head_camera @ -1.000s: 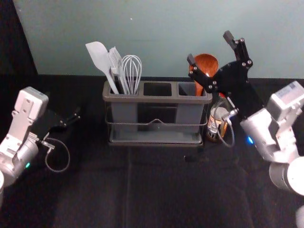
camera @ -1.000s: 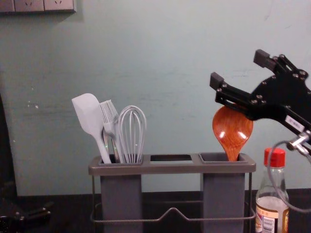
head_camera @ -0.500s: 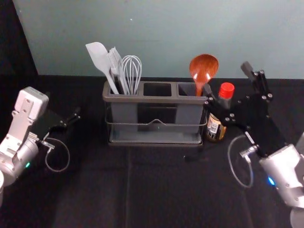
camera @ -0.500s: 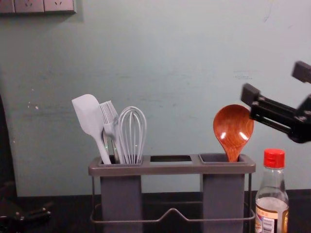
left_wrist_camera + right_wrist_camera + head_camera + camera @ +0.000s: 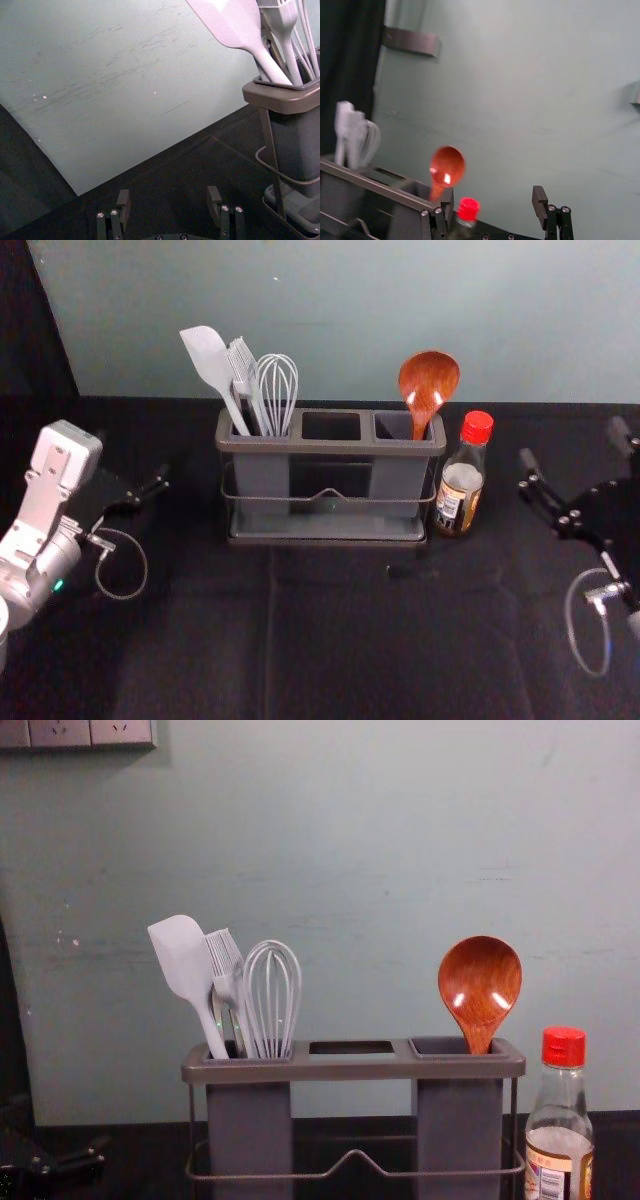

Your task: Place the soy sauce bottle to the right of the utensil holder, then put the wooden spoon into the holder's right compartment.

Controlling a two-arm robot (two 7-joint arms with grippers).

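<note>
My right pincer (image 5: 573, 443) is wide, off right, likely so nothing gets bumped. The soy sauce bottle (image 5: 461, 480) stands just right of the utensil holder (image 5: 330, 449), whose right compartment (image 5: 391, 427) props up the wooden spoon (image 5: 429, 380), handle down. My left pincer (image 5: 168, 196), wide too, rests far left.

no readable text, bottle label (image 5: 550, 1163) illegible
</note>
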